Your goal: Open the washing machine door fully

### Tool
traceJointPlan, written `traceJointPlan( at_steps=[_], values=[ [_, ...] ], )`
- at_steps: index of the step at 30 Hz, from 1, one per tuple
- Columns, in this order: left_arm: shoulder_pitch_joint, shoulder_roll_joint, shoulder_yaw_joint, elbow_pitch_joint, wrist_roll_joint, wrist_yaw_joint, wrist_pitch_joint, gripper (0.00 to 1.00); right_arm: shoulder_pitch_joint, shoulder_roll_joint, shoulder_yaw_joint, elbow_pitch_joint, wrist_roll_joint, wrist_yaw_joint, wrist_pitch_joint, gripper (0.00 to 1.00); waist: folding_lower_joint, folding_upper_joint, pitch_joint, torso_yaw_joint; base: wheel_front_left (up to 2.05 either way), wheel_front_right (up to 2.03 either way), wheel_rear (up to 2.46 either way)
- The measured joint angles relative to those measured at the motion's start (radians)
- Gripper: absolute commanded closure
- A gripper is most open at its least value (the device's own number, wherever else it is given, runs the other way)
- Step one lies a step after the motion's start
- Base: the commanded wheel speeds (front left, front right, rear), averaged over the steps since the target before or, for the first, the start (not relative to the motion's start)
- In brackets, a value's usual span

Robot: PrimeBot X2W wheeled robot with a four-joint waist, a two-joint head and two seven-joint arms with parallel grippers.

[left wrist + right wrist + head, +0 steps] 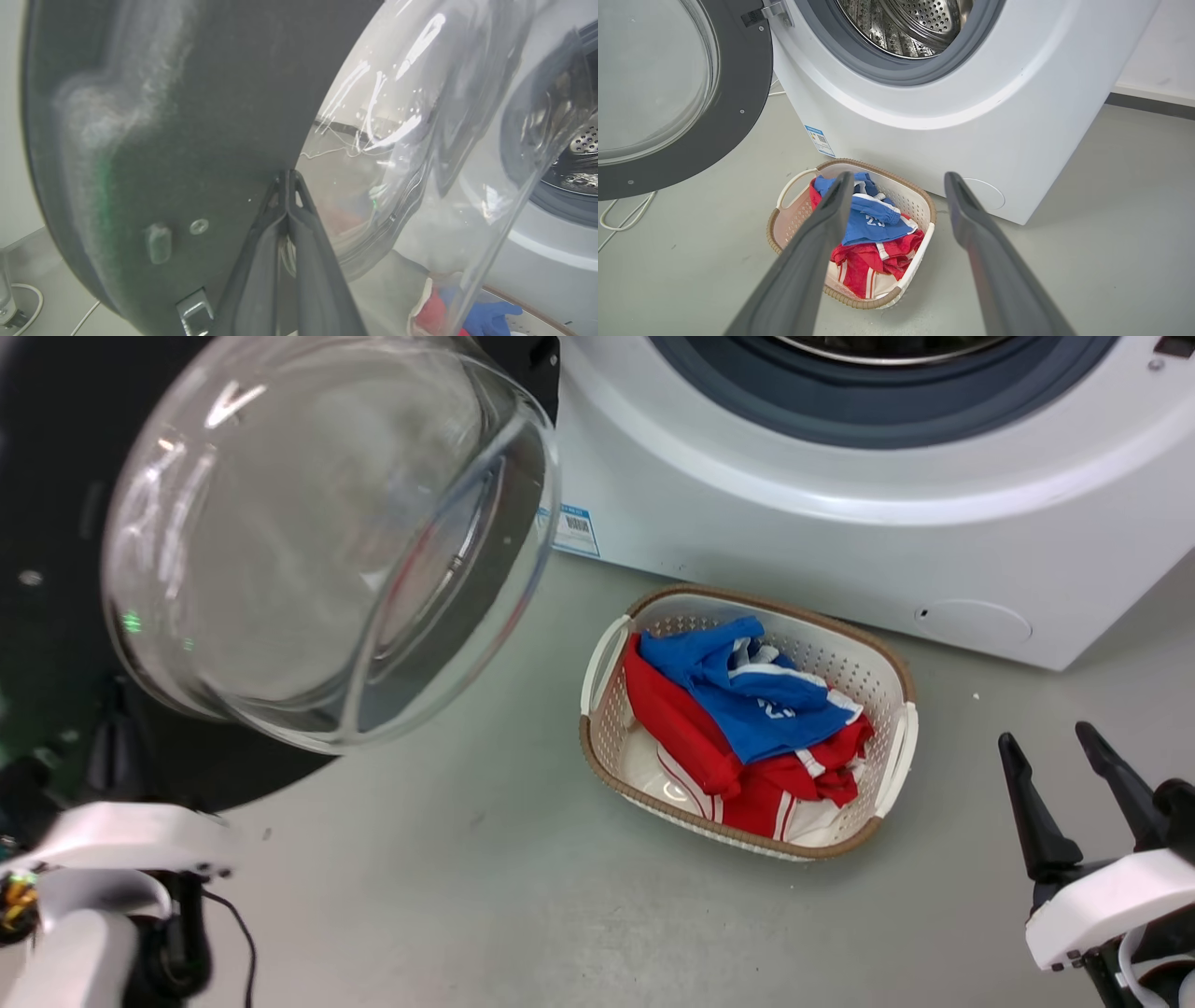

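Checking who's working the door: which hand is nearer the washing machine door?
Left. The left hand, shut, has its tips at the dark rim of the washing machine door; the right hand hangs open beyond the laundry basket, far from it.

Head looks steeply down; left wrist hugs washing machine door (187,116); right wrist, farther back, shares laundry basket (908,203) with head.

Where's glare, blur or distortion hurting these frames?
Head view: streak glare on the washing machine door glass. Left wrist view: door rim hazy, out of focus; glass warps the washing machine behind. Right wrist view: sharp, evenly lit.
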Motion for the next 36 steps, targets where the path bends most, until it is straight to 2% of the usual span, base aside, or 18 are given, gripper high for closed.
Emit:
traceJointPlan(
  at_steps=[6, 11, 16, 27, 36],
  values=[
    [-0.052, 0.004, 0.064, 0.071, 0.003, -0.043, -0.005, 1.0, -0.021, -0.02, 0.005, -0.003, 0.007, 0.0, 0.003, 0.0, 0.0, 0.0, 0.033, -0.008, 0.0, 0.0, 0.0],
    [-0.083, 0.005, 0.097, 0.114, 0.018, -0.06, -0.005, 1.0, -0.031, -0.03, 0.009, 0.0, 0.011, 0.0, 0.002, 0.0, 0.0, 0.0, 0.043, -0.014, 0.0, 0.0, 0.0],
    [-0.079, -0.032, 0.123, 0.128, 0.06, -0.075, -0.008, 1.0, -0.035, -0.027, 0.009, 0.021, 0.014, 0.0, -0.008, 0.0, 0.0, 0.0, 0.026, -0.019, 0.0, 0.0, 0.0],
    [0.083, -0.122, 0.134, 0.065, 0.173, -0.086, -0.008, 1.0, -0.014, 0.033, 0.022, 0.086, 0.012, 0.0, -0.041, 0.0, -0.0001, 0.0, -0.089, -0.017, 0.0, 0.0, 0.0],
    [0.227, -0.168, 0.055, 0.007, 0.234, -0.104, -0.008, 1.0, 0.015, 0.093, 0.03, 0.139, 0.001, 0.0, -0.065, 0.0, -0.0001, 0.0, -0.207, -0.037, 0.0, 0.0, 0.0]
  ],
)
